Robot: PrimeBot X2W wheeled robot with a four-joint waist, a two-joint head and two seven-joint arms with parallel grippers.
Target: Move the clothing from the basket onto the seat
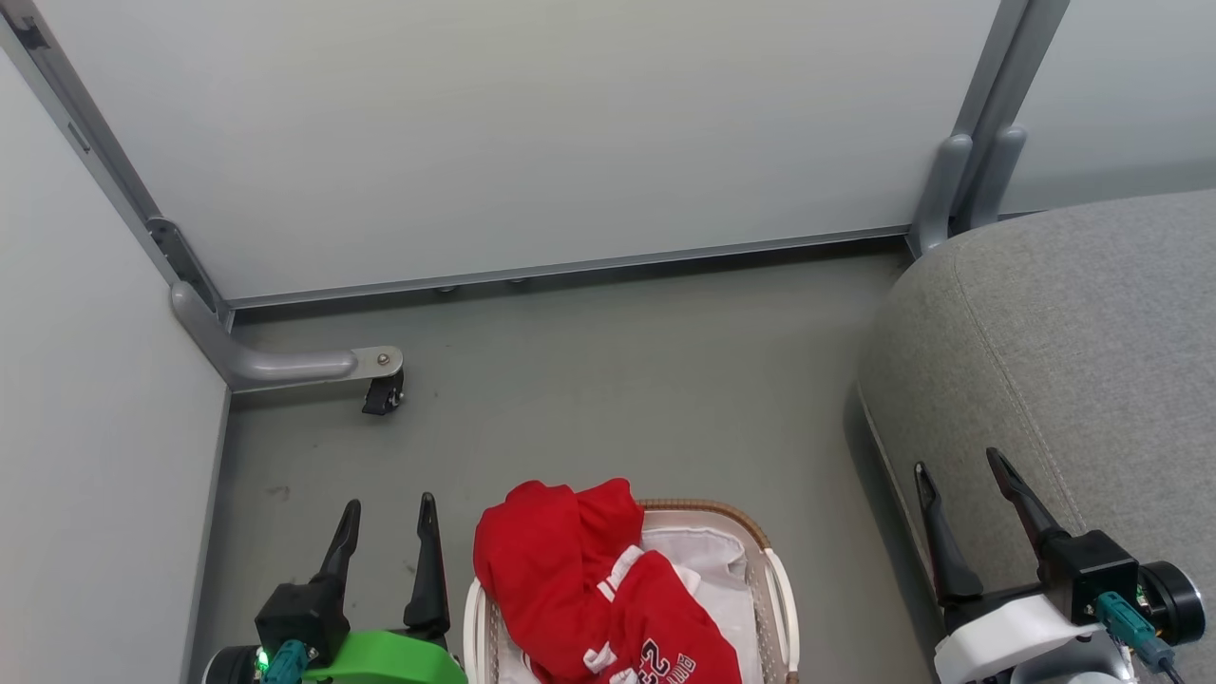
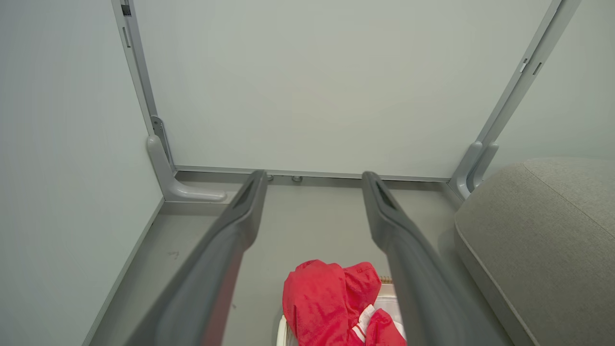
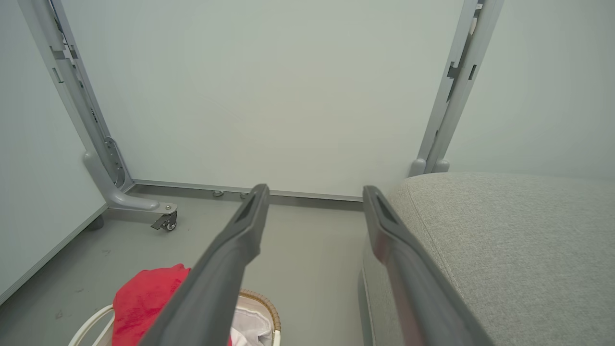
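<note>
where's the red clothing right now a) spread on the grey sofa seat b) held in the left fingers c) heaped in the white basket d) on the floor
c: the bright red soft clothing lies heaped in the small white perforated plastic basket with a brown woven rim, off the grey fabric sofa seat.

The left gripper (image 1: 389, 503) sits low on the left of the head view, its fingers spread apart, pointing up and holding nothing. The right gripper (image 1: 958, 465) sits low on the right, likewise spread and empty, its fingers leaning slightly left.
</note>
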